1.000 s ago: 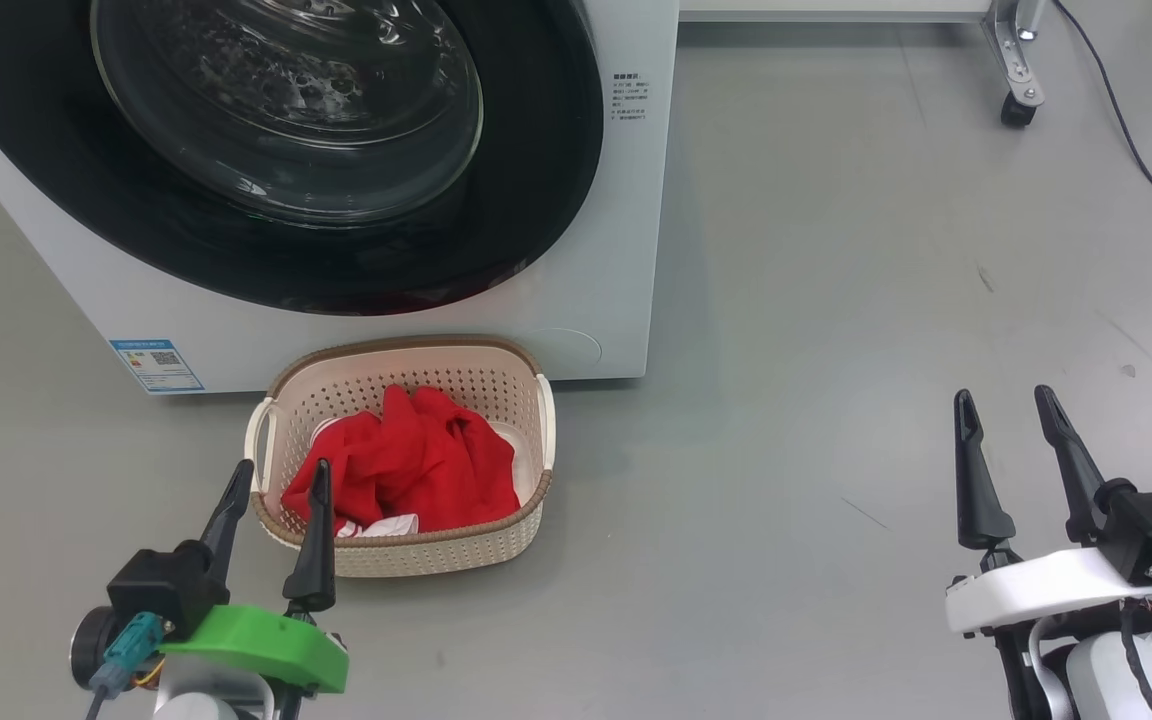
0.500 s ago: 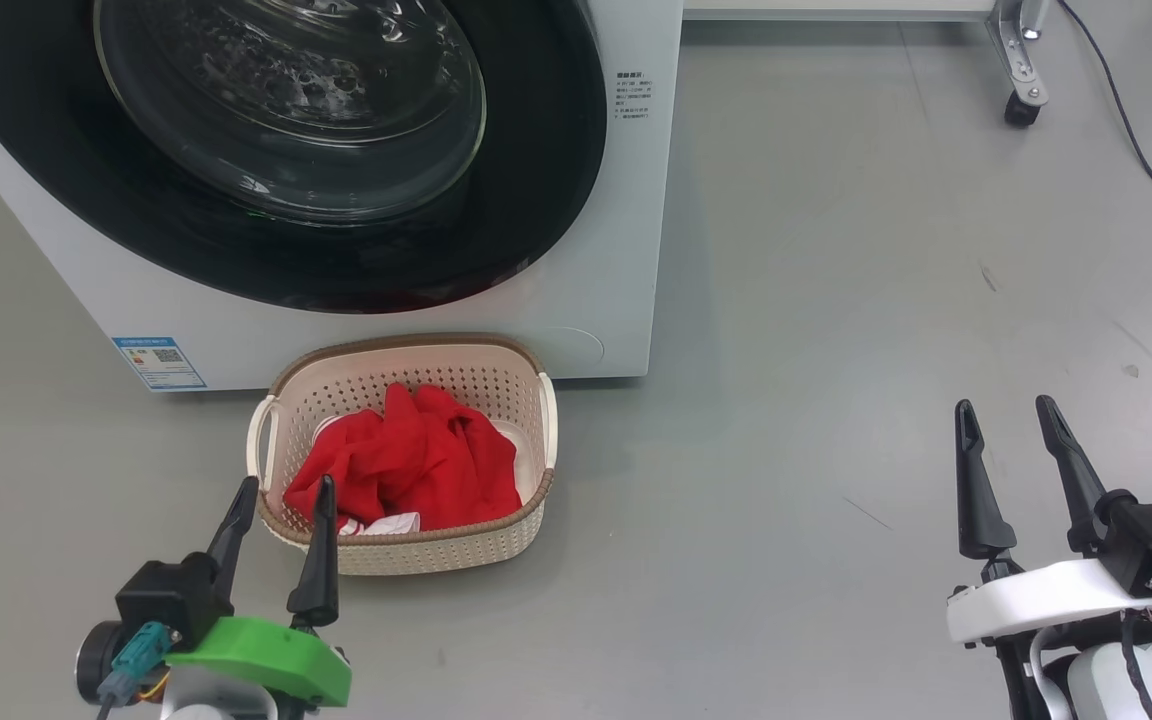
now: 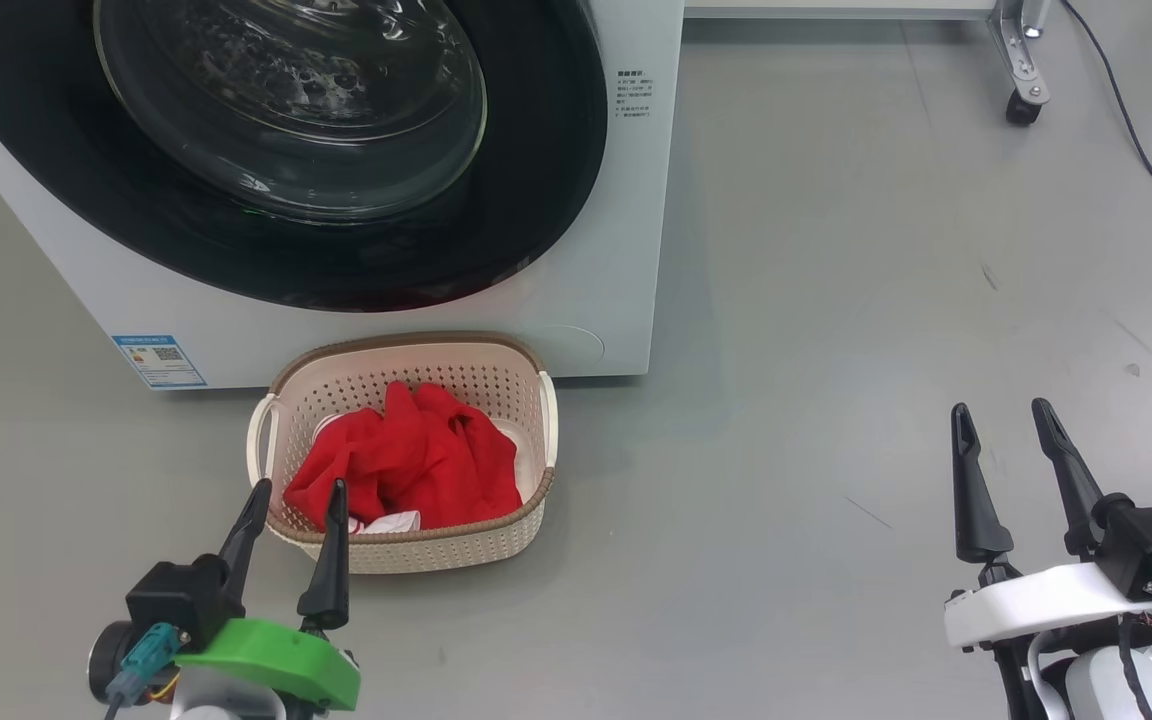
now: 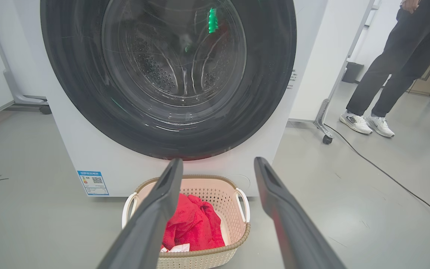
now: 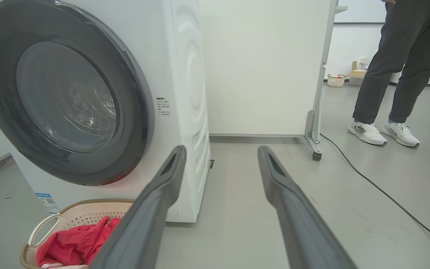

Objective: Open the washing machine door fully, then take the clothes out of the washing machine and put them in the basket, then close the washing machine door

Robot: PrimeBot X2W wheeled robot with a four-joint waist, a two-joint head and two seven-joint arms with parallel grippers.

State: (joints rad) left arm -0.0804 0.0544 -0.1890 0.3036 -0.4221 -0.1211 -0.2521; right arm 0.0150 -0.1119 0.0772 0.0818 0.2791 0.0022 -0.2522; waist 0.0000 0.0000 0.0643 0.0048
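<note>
The white washing machine point(image 3: 626, 250) stands ahead with its black-rimmed glass door point(image 3: 286, 120) shut against its front. In front of it on the floor sits the cream basket point(image 3: 456, 545) holding the clothes: a red garment point(image 3: 406, 465) over a white striped one point(image 3: 391, 522). My left gripper point(image 3: 298, 492) hangs open just in front of the basket's near left corner, with nothing between its fingers. Far to the right, my right gripper point(image 3: 1003, 412) is open over bare floor. The left wrist view shows door point(image 4: 170, 74), basket point(image 4: 233, 228) and red garment point(image 4: 194, 224).
A person in dark trousers and white shoes point(image 4: 364, 123) stands to the right of the machine. A white partition on castors point(image 3: 1021, 105) and a black cable point(image 3: 1136, 150) lie at the back right. Grey floor spreads to the right of the basket.
My left gripper has drawn back toward me and shifted slightly right. The right gripper has drawn back a little too. Door, basket and clothes stay put.
</note>
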